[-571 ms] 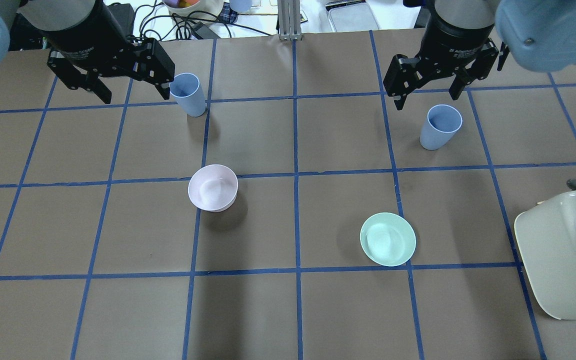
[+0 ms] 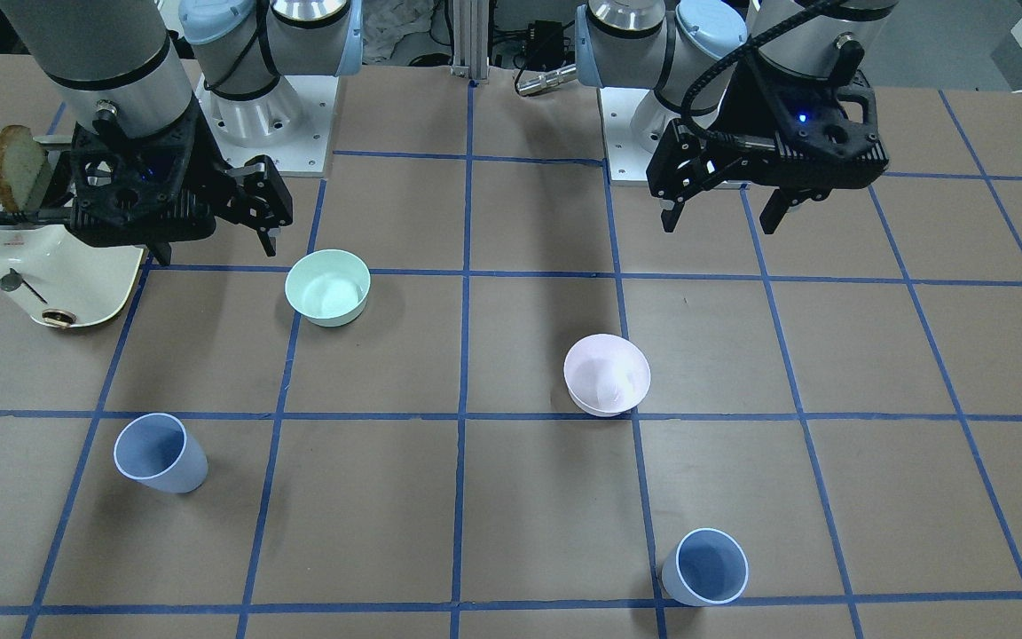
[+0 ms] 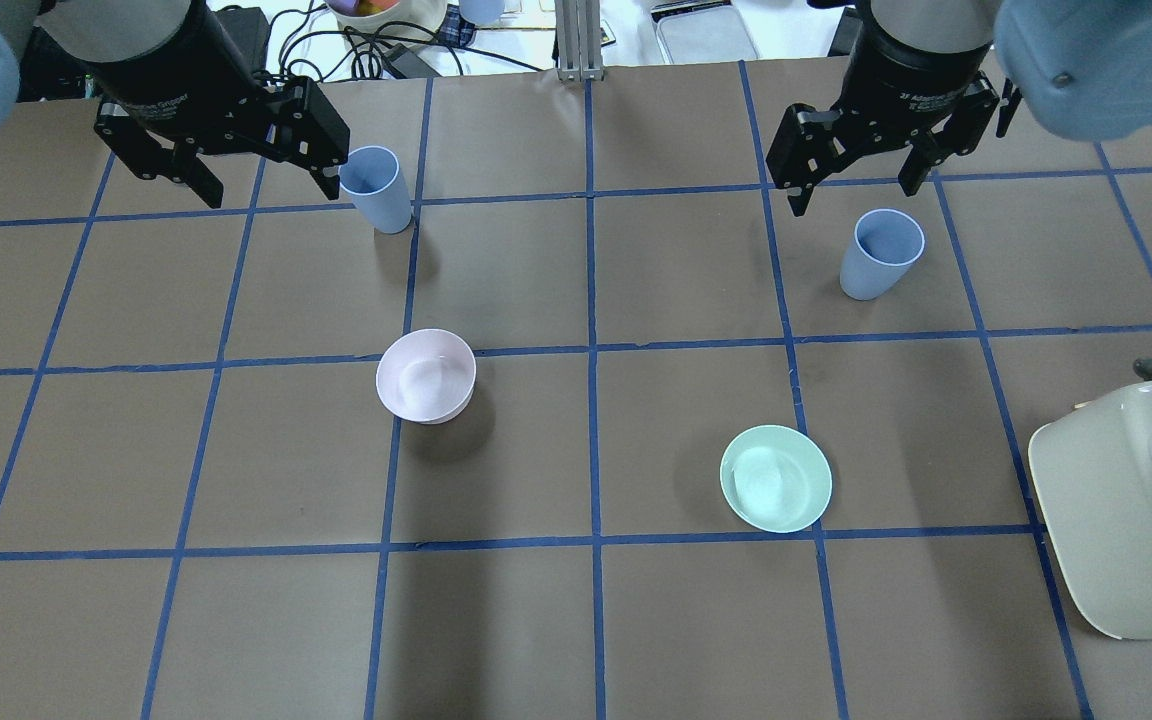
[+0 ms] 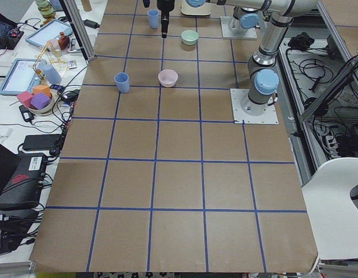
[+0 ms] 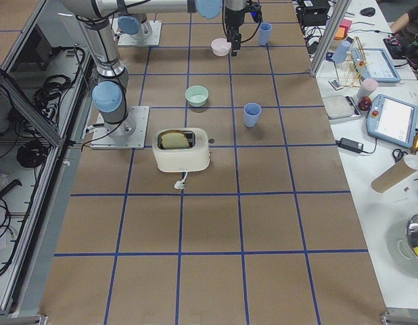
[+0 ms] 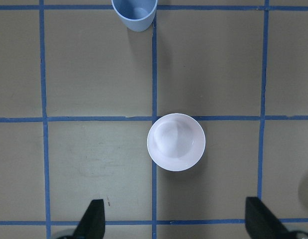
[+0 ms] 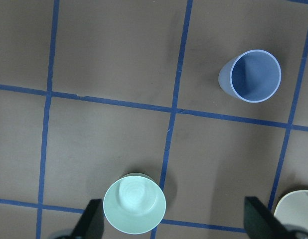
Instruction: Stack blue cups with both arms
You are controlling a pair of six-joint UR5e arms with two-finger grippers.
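Two blue cups stand upright and apart on the table. One cup (image 3: 377, 189) is at the far left, just right of my left gripper (image 3: 261, 185); it also shows in the front view (image 2: 706, 568) and at the top of the left wrist view (image 6: 135, 12). The other cup (image 3: 881, 255) stands just in front of my right gripper (image 3: 856, 190), and shows in the front view (image 2: 161, 454) and the right wrist view (image 7: 251, 77). Both grippers are open, empty and held above the table: left gripper (image 2: 724, 217), right gripper (image 2: 214, 248).
A pale pink bowl (image 3: 426, 375) sits left of centre and a mint-green bowl (image 3: 776, 478) right of centre. A cream toaster (image 3: 1126, 510) holding a slice of bread (image 2: 19, 177) stands at the near right. Clutter lies beyond the far edge.
My right gripper has stayed in place, still open. The left gripper and both cups have not visibly moved.
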